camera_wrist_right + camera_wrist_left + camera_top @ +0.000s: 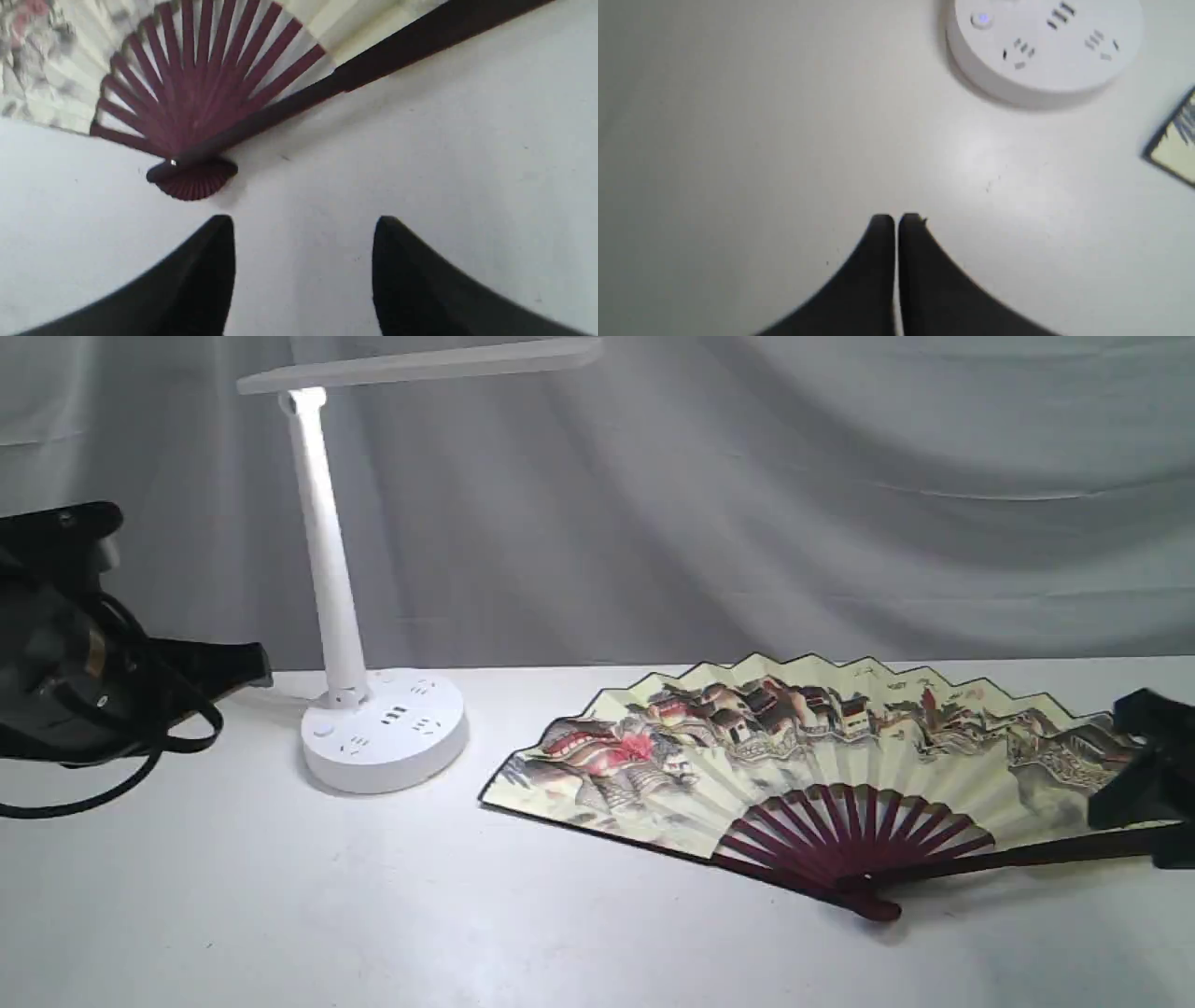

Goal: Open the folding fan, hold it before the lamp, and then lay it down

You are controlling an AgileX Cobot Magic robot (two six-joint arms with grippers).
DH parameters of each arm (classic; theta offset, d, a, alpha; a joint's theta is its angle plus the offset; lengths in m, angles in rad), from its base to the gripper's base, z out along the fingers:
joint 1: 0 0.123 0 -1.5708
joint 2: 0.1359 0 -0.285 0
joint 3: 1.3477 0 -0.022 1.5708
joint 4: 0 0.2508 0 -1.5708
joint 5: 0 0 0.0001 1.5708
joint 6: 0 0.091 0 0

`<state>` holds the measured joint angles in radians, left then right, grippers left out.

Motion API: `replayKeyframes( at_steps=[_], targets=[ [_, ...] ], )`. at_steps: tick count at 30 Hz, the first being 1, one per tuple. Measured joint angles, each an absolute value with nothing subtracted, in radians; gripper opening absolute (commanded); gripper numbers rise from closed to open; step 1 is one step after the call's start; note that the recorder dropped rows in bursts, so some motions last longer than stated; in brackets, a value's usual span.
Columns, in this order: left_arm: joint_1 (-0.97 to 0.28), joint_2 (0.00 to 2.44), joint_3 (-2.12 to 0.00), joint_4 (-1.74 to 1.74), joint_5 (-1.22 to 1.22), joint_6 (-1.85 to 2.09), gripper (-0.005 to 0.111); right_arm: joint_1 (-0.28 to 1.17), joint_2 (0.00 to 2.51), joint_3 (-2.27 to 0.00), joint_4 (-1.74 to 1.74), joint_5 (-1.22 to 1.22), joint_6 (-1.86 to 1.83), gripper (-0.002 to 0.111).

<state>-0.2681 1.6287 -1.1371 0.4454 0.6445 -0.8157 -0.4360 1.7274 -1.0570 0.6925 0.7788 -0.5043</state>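
1. Exterior view:
   - Left arm (65,644) sits low at the frame's left edge, mostly cut off, with a loose black cable (140,747) drooping to the table (233,915).
   - Right gripper (1141,761) enters from the right edge and overlaps the far right end of the fan (794,747). Can't tell contact from here.
   - The fan lies fully open and flat on the table, right of the lamp (336,579) and apart from it.
   - The lamp stands upright.
   - Small marks near the fan's upper edge are too small to read.
   - Grey cloth (840,476) hangs behind.
2. Left wrist view:
   - Left gripper (896,218) is clenched, tips together, nothing between them, over bare table.
   - The lamp base is partly cut off, with a blue-lit button (983,18) and socket slots visible.
   - One black-edged fan corner pokes in at the frame edge, blurred.
3. Right wrist view:
   - Right gripper is released, fingers wide apart, holding nothing, over table near the fan's rivet (174,162).
   - Neither finger touches the fan.
   - The ribs are sharp; the painted leaf is blurred and cropped.
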Motion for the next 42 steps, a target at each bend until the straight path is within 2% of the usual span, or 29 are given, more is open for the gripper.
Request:
replayKeyframes(
  at_steps=[5, 11, 22, 24, 30, 42],
  targets=[
    [-0.245, 1.589, -1.137, 0.246, 0.729, -0.54, 0.0, -0.311, 1.727, -1.057, 0.537, 0.771, -0.453, 0.044],
    [-0.149, 1.572, -1.137, 0.046, 0.873, -0.264, 0.0, -0.211, 1.727, -1.057, 0.286, 0.759, -0.288, 0.043],
    [-0.072, 1.569, -1.09, -0.008, 0.876, -0.06, 0.0, -0.189, 1.688, -1.057, 0.175, 0.816, -0.229, 0.042],
    [-0.072, 1.569, -1.09, -0.014, 0.854, -0.045, 0.0, -0.189, 1.683, -1.057, 0.173, 0.816, -0.229, 0.037],
    [-0.071, 1.569, -1.09, 0.0, 0.837, 0.0, 0.0, -0.189, 1.683, -1.057, 0.117, 0.814, -0.221, 0.001],
    [-0.071, 1.569, -1.087, 0.0, 0.843, 0.024, 0.0, -0.189, 1.683, -1.057, 0.062, 0.814, -0.186, 0.0]
  ],
)
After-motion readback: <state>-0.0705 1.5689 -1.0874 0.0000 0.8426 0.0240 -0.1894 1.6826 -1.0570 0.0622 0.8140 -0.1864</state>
